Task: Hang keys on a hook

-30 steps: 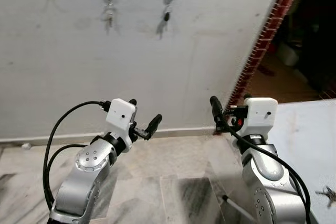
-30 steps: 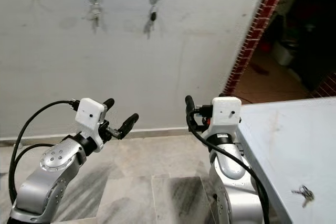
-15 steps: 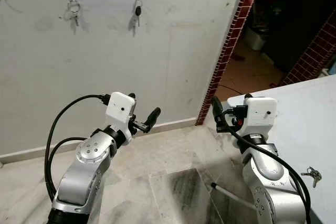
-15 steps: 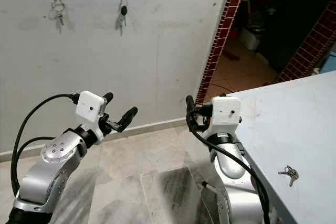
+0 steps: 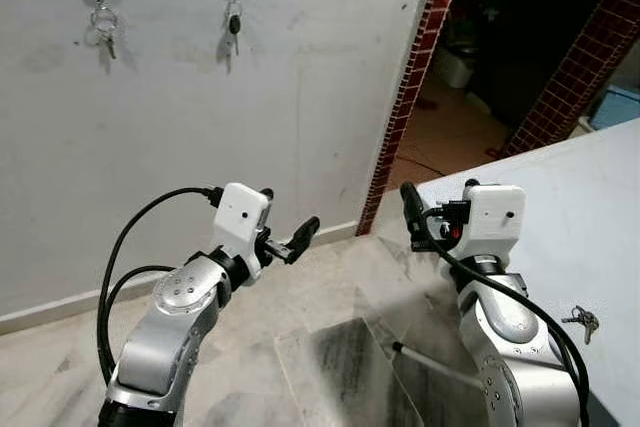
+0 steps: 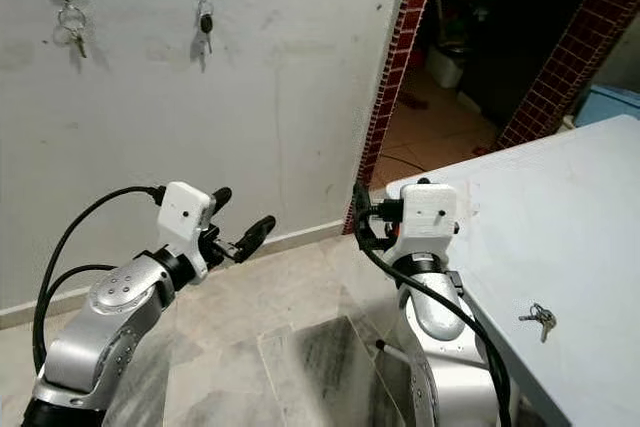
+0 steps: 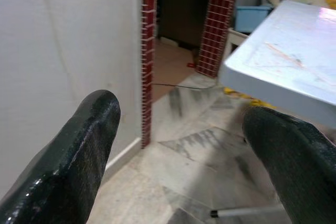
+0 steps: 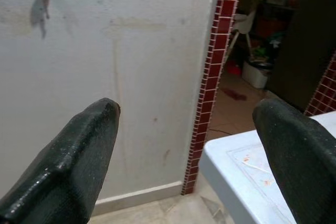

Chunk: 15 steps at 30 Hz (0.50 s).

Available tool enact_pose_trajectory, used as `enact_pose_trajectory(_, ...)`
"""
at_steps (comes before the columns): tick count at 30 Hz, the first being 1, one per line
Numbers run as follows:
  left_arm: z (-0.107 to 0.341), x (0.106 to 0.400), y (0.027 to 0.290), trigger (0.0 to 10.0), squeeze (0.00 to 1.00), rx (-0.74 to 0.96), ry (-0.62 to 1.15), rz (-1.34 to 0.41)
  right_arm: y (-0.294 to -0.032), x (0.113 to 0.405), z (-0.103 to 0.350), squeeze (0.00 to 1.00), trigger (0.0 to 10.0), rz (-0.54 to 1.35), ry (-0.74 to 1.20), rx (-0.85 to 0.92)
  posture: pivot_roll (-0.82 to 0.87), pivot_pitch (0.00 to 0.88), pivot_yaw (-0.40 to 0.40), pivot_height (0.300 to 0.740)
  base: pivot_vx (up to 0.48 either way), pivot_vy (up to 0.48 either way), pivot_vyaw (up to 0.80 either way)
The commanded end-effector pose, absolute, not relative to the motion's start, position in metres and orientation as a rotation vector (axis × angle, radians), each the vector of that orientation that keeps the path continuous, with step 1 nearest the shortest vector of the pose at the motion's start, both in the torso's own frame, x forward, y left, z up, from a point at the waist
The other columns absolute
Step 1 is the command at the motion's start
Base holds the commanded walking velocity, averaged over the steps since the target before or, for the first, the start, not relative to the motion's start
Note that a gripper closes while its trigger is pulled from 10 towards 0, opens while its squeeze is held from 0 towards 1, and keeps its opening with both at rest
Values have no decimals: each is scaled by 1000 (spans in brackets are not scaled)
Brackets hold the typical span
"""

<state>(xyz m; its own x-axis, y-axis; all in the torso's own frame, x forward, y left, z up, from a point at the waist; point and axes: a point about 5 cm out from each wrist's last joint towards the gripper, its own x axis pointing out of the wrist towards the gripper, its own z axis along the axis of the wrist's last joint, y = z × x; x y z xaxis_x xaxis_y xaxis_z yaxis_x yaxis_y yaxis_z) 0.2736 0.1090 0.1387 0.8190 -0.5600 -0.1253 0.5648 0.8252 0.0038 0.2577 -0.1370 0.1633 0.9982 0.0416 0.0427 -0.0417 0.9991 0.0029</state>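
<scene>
Right eye view: we see the keys [image 6: 539, 318] lying near the desk's [image 6: 560, 207] left edge.
Grippers: left gripper [image 5: 284, 237] and right gripper [image 8: 184, 145] both wide, empty.
Risk: we could nudge the keys off that edge while reaching.

keys [image 6: 537, 318]: too small to count | table [image 6: 560, 237]: cut off at edge

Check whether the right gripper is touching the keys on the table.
Apart. In the right eye view the keys lie on the white table, with bare tabletop between them and the right gripper, which is raised off the table's corner.
</scene>
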Motion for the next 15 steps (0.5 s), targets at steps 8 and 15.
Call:
enact_pose_trajectory(8, 137, 273, 102, 10000, 0, 33, 134, -630, -140, 256, 166, 0, 10000, 7, -47, 2, 60, 0, -63, 740, 0, 0, -791)
enact_pose_trajectory(15, 137, 275, 99, 10000, 0, 32, 129, -640, -148, 259, 167, 0, 10000, -47, -46, 4, 51, 0, -71, 740, 0, 0, -788)
